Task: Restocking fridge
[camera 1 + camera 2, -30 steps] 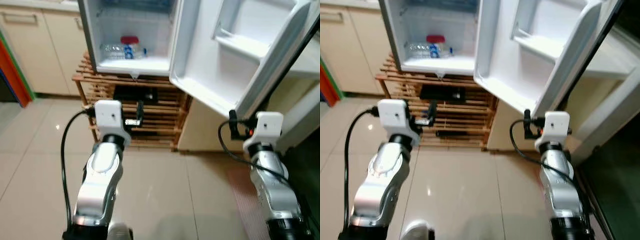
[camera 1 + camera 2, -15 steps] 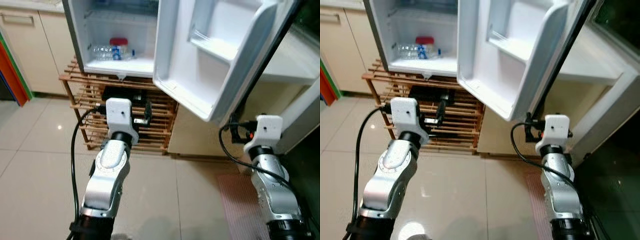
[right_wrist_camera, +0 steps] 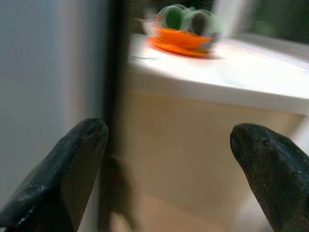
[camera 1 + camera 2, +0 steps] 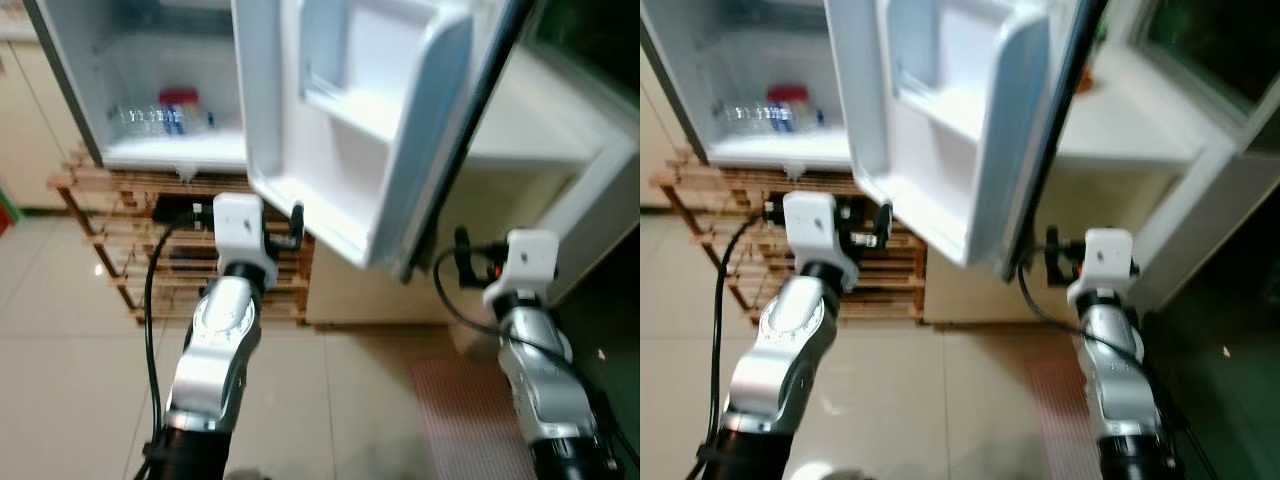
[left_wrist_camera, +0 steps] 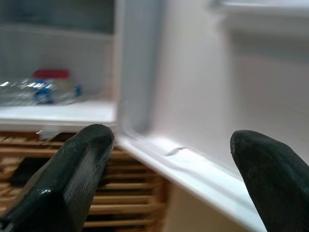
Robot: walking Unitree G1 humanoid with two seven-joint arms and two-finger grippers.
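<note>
The small white fridge (image 4: pixel 75 90) stands open on a wooden slat rack (image 4: pixel 110 285). On its floor lie clear water bottles (image 4: pixel 145 118) beside a red-lidded container (image 4: pixel 178 98). The fridge door (image 4: pixel 340 130) swings out toward me, its inner shelves bare. My left gripper (image 5: pixel 169 145) is open and holds nothing, just under the door's lower edge, pointing at the inside of the open door. My right gripper (image 3: pixel 169 145) is also open and holds nothing, beside the door's dark outer edge and facing a white counter (image 3: pixel 227 77).
An orange pot (image 3: pixel 181 42) with something green in it sits on the white counter at the right. A reddish mat (image 4: pixel 455 400) lies on the tiled floor under my right arm. Beige cabinets stand left of the fridge.
The whole view has swung right and closer: fridge and rack now sit further left, and the open door hangs over both arms. The left arm has moved toward the door's lower edge.
</note>
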